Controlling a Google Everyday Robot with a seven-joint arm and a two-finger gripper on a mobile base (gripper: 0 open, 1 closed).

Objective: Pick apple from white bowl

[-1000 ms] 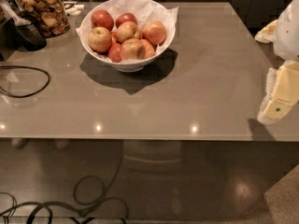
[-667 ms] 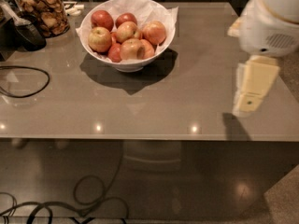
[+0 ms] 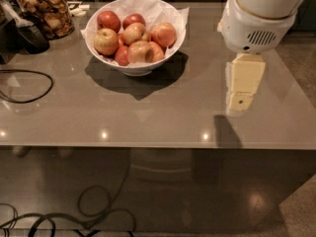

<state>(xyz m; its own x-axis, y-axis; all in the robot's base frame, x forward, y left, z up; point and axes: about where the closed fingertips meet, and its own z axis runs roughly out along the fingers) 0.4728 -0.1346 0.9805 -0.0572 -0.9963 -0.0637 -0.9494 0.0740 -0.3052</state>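
Note:
The white bowl (image 3: 168, 51) stands on the grey table at the back, left of centre, lined with crumpled white paper. It holds several red and yellow apples (image 3: 139, 51) piled together. My gripper (image 3: 242, 100) hangs from the white arm at the right, over the table's right half. It is well to the right of the bowl and a little nearer the front edge. It touches nothing that I can see.
A glass jar of brown snacks (image 3: 45, 11) stands at the back left, with a dark scoop (image 3: 27, 32) beside it. A black cable (image 3: 24, 85) loops on the table's left side. More cables lie on the floor below the front edge (image 3: 148, 144).
The arm and gripper have moved left from the right edge of the view, over the table toward the bowl. The bowl and apples have not moved.

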